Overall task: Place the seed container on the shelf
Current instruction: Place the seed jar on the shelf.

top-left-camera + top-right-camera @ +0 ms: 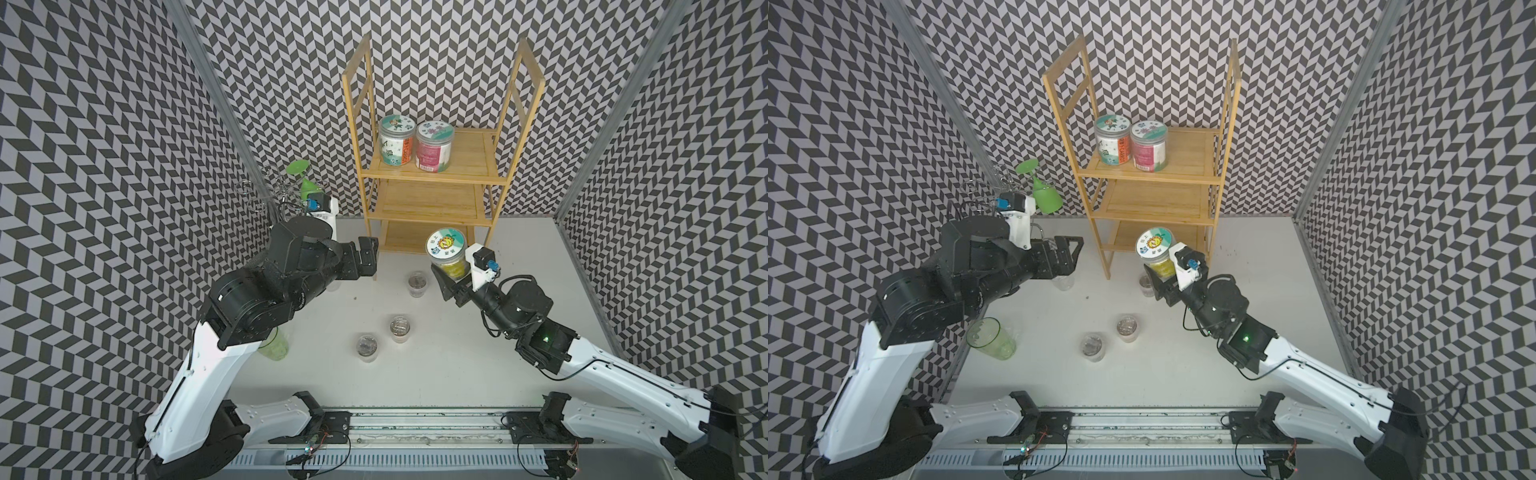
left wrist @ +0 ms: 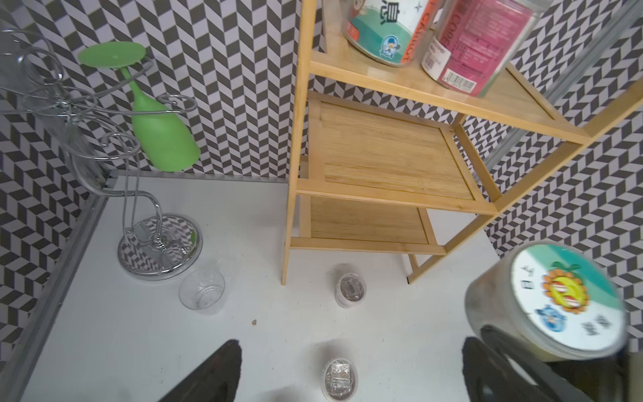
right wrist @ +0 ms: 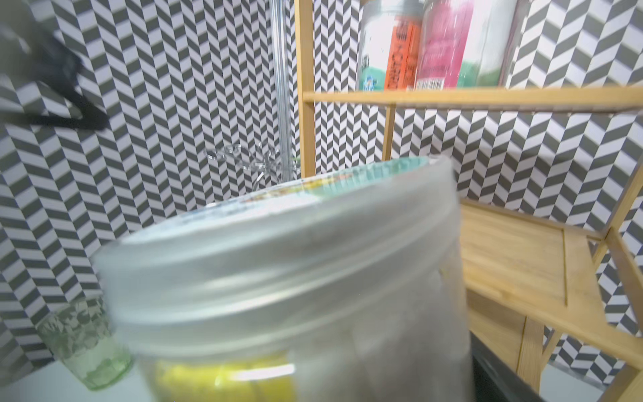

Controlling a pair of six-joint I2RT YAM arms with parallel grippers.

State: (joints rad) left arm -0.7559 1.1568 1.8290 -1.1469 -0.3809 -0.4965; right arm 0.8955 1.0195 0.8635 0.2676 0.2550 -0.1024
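**Gripping the seed jar, not shelved yet**

Got the seed jar [image 1: 449, 249] clamped in the right claw [image 1: 455, 276], lid up. Hanging off the table just in front of the shelf [image 1: 436, 176], up around the middle tier, touching no tier. Up on the top tier already: a teal-label jar [image 1: 395, 143] and a pink-label jar [image 1: 432, 147], side by side. Spread wide and holding nothing over at the left claw [image 1: 368, 259], well apart from the seed jar.
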